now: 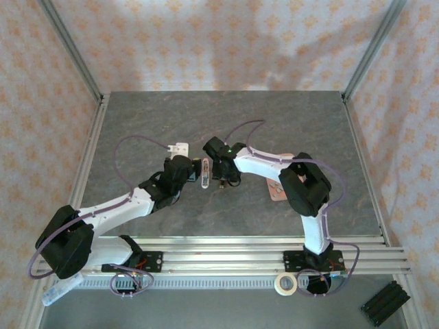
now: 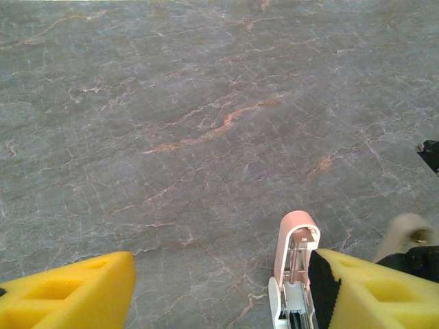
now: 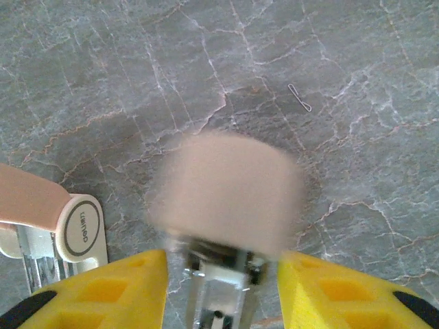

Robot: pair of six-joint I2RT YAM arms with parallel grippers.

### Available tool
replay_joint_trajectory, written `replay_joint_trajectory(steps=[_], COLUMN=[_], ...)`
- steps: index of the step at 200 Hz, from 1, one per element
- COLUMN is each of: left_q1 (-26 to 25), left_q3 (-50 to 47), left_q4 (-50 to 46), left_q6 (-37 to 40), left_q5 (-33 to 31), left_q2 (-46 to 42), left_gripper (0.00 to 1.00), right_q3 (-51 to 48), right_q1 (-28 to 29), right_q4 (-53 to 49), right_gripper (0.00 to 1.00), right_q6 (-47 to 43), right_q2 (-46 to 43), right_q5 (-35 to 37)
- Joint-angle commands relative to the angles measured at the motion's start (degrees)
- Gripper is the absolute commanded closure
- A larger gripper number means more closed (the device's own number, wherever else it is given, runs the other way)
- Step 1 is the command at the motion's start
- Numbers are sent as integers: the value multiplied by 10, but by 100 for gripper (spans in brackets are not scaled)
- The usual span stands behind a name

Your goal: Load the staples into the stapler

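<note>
Reaching inward, 2 bent arms meet at the stapler (image 1: 206, 171); left gripper (image 2: 223, 274) fingers apart, right gripper (image 3: 221, 264) flanking a blurred pink piece (image 3: 230, 192), grip unclear.

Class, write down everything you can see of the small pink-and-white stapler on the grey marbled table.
The small pink-and-white plastic stapler lies on the grey marbled table, near its middle. From the left wrist, its rounded pink shell shows a metal channel inside, with a white part beneath; it seems hinged open. From the right wrist, a white rounded end bears a ringed grey logo. It is seen by the open left gripper; contact with one yellow finger's black pad is unclear.
</note>
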Motion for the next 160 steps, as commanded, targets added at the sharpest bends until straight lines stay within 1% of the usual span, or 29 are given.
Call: replay_joint_trajectory(steps=[1,62,84,122,160], left_q1=[6,7,7,7,9], left_q3=[-4,-9,-9,-9,-10], left_q4=[-9,-4,-4,-4,-2], left_q6=[-1,-6,-6,-4,-2], left_q5=[-10,-2,-2,1,3], left_q2=[-12,-15,-15,-15,-15], left_gripper=[31,31,31,31,31], right_q3=[15,32,37,38,39], right_q1=[2,2,2,1,2], right_q4=[-19,-23,-23,-22,-8], right_gripper=[49,51,54,63,64], right_q6=[9,1,-8,-26,-47], right_q2=[6,35,47,57,54], right_q5=[16,30,36,52,53])
